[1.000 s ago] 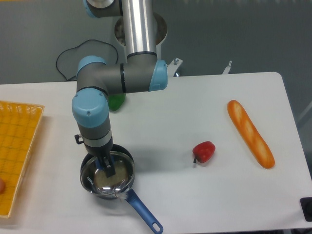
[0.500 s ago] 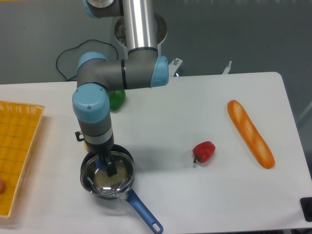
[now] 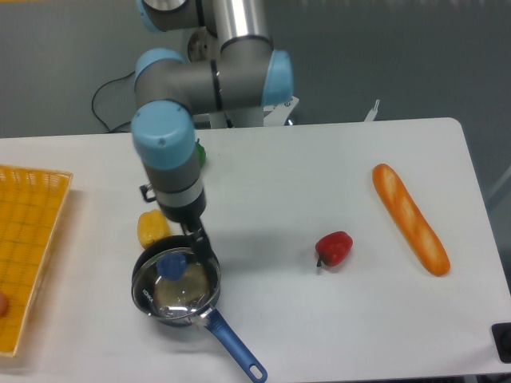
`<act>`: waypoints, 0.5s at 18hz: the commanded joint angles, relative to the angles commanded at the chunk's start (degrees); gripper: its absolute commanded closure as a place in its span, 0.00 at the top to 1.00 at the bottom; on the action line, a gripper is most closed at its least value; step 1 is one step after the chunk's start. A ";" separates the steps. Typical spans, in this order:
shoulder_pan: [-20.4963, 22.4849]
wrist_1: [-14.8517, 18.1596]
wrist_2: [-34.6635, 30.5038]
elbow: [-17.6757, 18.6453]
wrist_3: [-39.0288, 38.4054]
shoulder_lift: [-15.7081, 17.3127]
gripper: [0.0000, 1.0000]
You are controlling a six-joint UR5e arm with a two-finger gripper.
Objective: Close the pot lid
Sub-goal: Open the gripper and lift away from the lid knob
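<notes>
While the arm is lifting up and away from the pan, the jaws point(image 3: 198, 239) are coming off the lid's point(image 3: 177, 289) blue knob point(image 3: 172, 265), which a moment ago was hidden beneath them and is now showing plainly just below and to the left of their tips. They are holding nothing; how widely they are standing apart I cannot tell, since the wrist is blocking most of the view of them.

The lid is sitting askew on the pot point(image 3: 152, 302), its metal rim lying short of the pot's far edge as far as the glare allows one to see, directly beneath the jaws. The pot's long blue handle point(image 3: 235, 351) is pointing away below and to the right of them. Judging from this, the closing itself is not looking done: the lid has been released askew and the arm is retreating, so what remains is probably seating the lid squarely.

With the wrist higher than it was half a second ago, a yellow pepper point(image 3: 152, 228) is showing just left of the jaws, near the pot's far edge. A red pepper point(image 3: 334, 249) is lying well to the right on the surface point(image 3: 319, 175), a bread loaf point(image 3: 409, 218) further right still, and an orange basket point(image 3: 30, 251) far to the left.
</notes>
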State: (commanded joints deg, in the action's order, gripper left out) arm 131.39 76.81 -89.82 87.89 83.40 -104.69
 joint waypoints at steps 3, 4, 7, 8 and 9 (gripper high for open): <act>2.55 3.78 -0.09 0.44 4.82 2.90 1.00; 3.95 4.22 -0.09 1.22 7.28 3.95 1.00; 7.91 4.23 -0.09 4.82 14.23 7.56 1.00; 9.14 4.32 -0.09 5.36 16.25 8.26 1.00; 10.28 4.49 -0.09 5.45 18.45 8.79 1.00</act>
State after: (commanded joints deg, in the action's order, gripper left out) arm 141.67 81.30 -89.91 93.34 101.84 -95.89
